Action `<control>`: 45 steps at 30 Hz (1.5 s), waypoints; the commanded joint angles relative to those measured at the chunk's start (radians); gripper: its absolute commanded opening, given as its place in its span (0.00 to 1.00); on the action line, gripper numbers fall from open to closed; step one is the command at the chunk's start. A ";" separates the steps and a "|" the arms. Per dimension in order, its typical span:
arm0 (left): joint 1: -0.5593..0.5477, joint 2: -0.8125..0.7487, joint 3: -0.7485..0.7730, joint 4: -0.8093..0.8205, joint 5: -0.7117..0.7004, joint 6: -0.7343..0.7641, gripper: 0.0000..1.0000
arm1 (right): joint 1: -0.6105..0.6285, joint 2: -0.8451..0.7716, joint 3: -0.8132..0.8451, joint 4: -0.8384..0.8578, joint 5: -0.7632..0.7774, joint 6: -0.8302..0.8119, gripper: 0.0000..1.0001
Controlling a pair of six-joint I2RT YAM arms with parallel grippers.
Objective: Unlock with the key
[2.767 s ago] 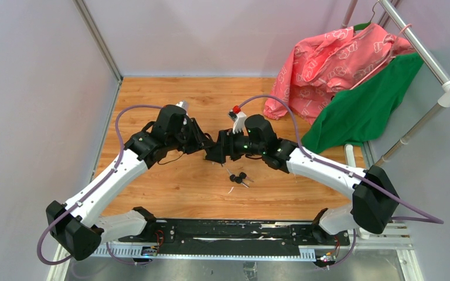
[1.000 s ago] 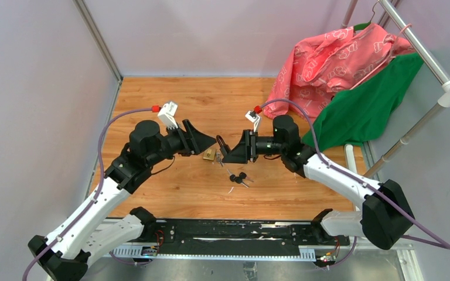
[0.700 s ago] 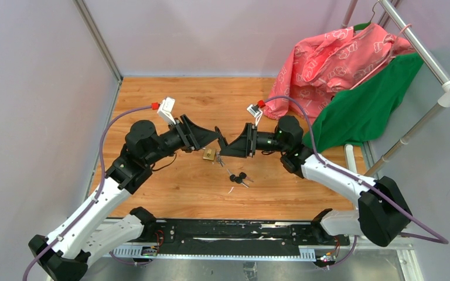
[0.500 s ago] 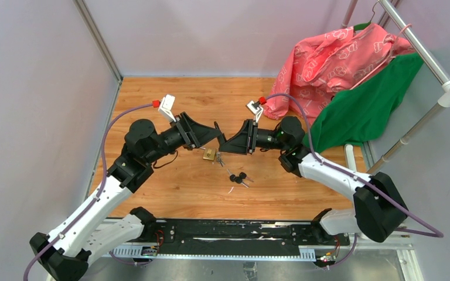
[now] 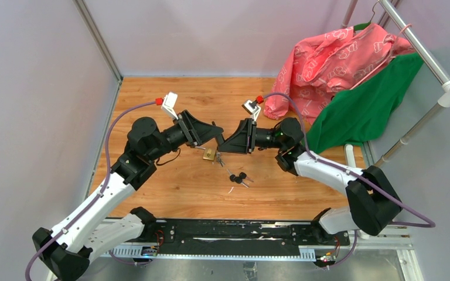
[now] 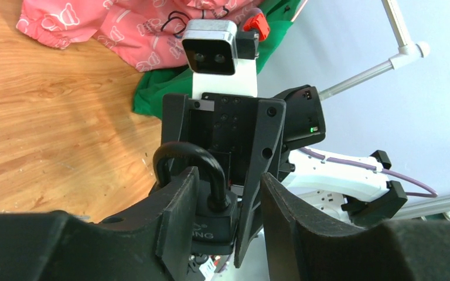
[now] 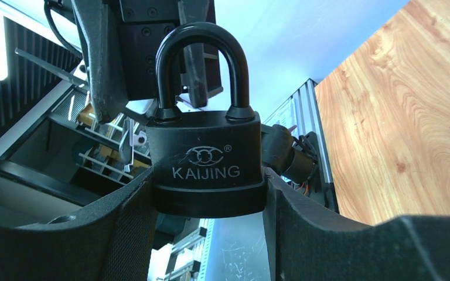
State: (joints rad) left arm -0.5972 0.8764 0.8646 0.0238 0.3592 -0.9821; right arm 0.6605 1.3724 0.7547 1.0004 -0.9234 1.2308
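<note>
A black KAIJING padlock with its shackle closed is clamped by its body between my right gripper's fingers, held in the air over the middle of the table. In the left wrist view the padlock sits against my left gripper's left finger, with a right-gripper finger also inside the open jaws. From above, the left gripper and the right gripper meet tip to tip. A bunch of black-headed keys lies on the wooden table. No key shows in either gripper.
A small brass padlock with keys lies on the table under the grippers. Pink and green clothes hang from a white rack at the back right. Grey walls close the left and back sides.
Both grippers have risen a little and are still close together. The left gripper's fingers now overlap the padlock held by the right gripper. The brass lock and keys have not moved.
</note>
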 commanded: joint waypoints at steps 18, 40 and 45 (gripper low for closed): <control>-0.004 -0.005 -0.028 0.021 0.004 -0.022 0.00 | 0.036 -0.045 0.094 -0.182 -0.048 -0.198 0.00; -0.004 -0.012 0.050 -0.547 -0.185 0.228 0.70 | 0.005 0.007 0.084 -0.558 -0.026 -0.402 0.00; -0.004 0.016 0.043 -0.560 -0.190 0.106 0.68 | 0.015 0.043 0.097 -0.580 -0.001 -0.494 0.00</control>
State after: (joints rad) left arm -0.5980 0.8711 0.8986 -0.4873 0.1944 -0.8040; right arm 0.6727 1.3960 0.8253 0.3939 -0.9287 0.8268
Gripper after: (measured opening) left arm 0.695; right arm 0.605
